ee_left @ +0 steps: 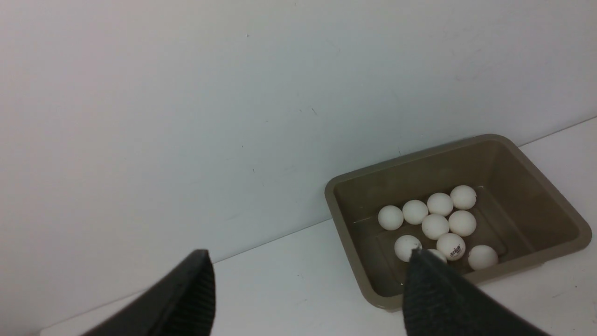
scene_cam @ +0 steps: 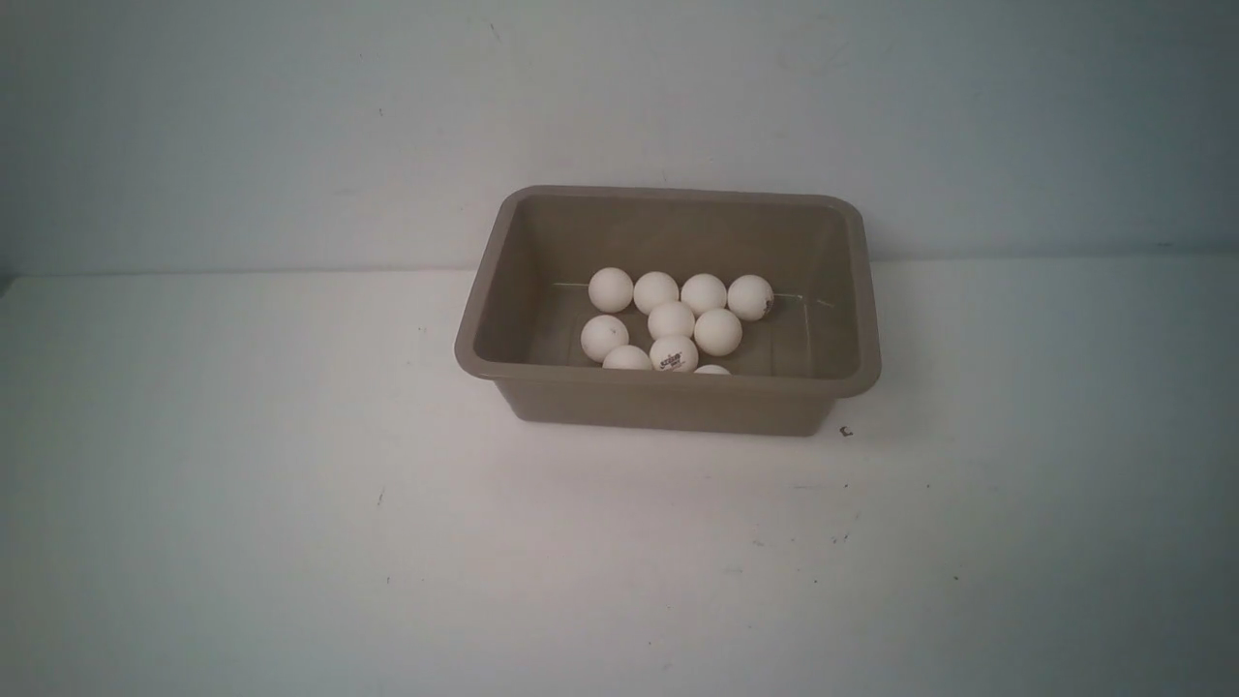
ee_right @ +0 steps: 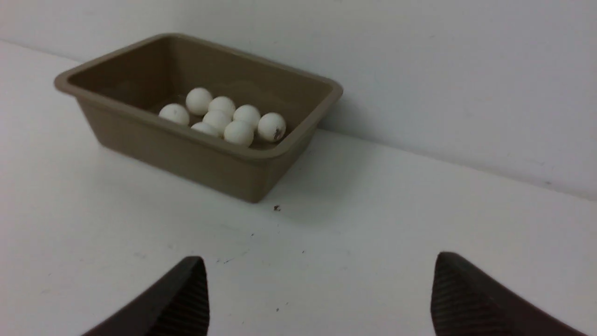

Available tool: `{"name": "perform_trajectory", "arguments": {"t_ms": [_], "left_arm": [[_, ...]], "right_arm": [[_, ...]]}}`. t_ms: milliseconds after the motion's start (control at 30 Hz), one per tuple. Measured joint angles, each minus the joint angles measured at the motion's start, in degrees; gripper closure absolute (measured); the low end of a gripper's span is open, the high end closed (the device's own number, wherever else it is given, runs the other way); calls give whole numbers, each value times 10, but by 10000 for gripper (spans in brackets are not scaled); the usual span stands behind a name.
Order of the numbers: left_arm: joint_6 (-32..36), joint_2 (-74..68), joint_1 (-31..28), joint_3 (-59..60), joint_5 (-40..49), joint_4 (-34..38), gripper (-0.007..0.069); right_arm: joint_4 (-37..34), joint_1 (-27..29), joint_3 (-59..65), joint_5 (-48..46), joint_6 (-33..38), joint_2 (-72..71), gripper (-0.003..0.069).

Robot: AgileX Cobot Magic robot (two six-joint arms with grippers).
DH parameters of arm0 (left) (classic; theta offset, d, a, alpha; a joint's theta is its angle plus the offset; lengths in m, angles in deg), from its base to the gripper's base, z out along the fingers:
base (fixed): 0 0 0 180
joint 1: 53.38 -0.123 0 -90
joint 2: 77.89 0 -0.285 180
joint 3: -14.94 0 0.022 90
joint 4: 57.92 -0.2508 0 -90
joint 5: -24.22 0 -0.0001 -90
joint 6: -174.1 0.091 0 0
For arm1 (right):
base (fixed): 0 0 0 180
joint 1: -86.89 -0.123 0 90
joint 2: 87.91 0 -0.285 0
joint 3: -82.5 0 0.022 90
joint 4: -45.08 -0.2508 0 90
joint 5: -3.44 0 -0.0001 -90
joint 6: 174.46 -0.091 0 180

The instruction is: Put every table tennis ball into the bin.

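white and matte, the table tennis balls [scene_cam: 671,320] lie clustered on the floor of the bin [scene_cam: 668,392], touching one another; four sit in a row toward the far wall, with the rest packed just in front of them toward the near wall, where two are half hidden by the rim. one near ball carries a small dark printed logo [scene_cam: 670,363], and the ball at the right end of the far row shows a dark mark on its side. taupe plastic with rounded corners and a flared flat rim, the bin stands upright at the back edge of the worktop [scene_cam: 290,542], its far side close against the pale wall [scene_cam: 290,126], a little right of the middle. a tiny dark speck [scene_cam: 846,432] lies on the white worktop just beside the bin's near right corner. the left gripper [ee_left: 308,261] hangs above the worktop to the bin's left, its dark ribbed fingers [ee_left: 196,289] spread apart with nothing between them. the right gripper [ee_right: 319,268] hangs over the worktop to the bin's right, well apart from it, fingers [ee_right: 459,294] spread wide and likewise grasping nothing.
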Motion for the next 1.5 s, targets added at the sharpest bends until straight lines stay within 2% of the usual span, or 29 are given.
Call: {"name": "perform_trajectory", "arguments": {"t_ms": [133, 400, 1500], "left_arm": [[4, 0, 0, 0, 0, 10, 136], [6, 0, 0, 0, 0, 22, 136], [29, 0, 0, 0, 18, 125, 136]], "right_arm": [[0, 0, 36, 45, 2, 0, 76], [0, 0, 94, 43, 3, 0, 76], [-1, 0, 96, 44, 4, -20, 76]]}}
